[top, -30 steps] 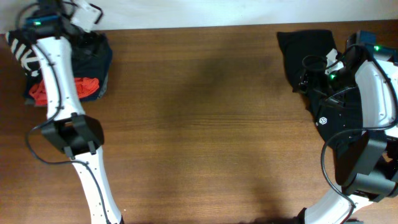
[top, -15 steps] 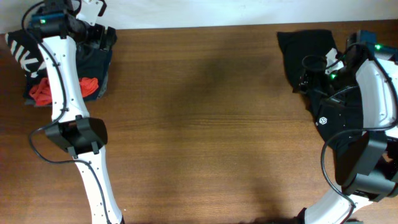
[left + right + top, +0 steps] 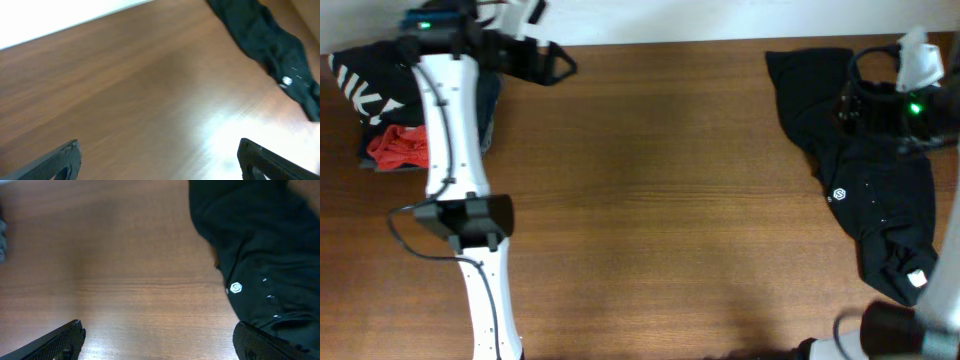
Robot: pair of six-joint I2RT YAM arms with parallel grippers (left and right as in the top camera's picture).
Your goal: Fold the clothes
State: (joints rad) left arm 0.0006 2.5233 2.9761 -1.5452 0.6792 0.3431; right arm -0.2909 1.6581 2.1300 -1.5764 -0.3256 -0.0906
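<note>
Fingers (image 3: 62,160) of my left hand (image 3: 159,144) are standing wide apart, gripping nothing. It is hovering over the brown wooden worktop (image 3: 660,200) near the far edge, just beside a dark soft garment with big white block letters (image 3: 352,92) bunched at the far left corner. A crumpled red fabric piece (image 3: 398,148) is lying against that garment.

My right hand (image 3: 157,326) is likewise spreading its fingers fully and holding nothing, hanging at the edge of a soft black T-shirt-like garment with a small white round logo (image 3: 865,185). This garment is lying loosely spread along the right side, a white tag (image 3: 917,281) showing at its near end. Overhead, I can pick the right hand out against the black cloth, and it is not touching the fabric.
</note>
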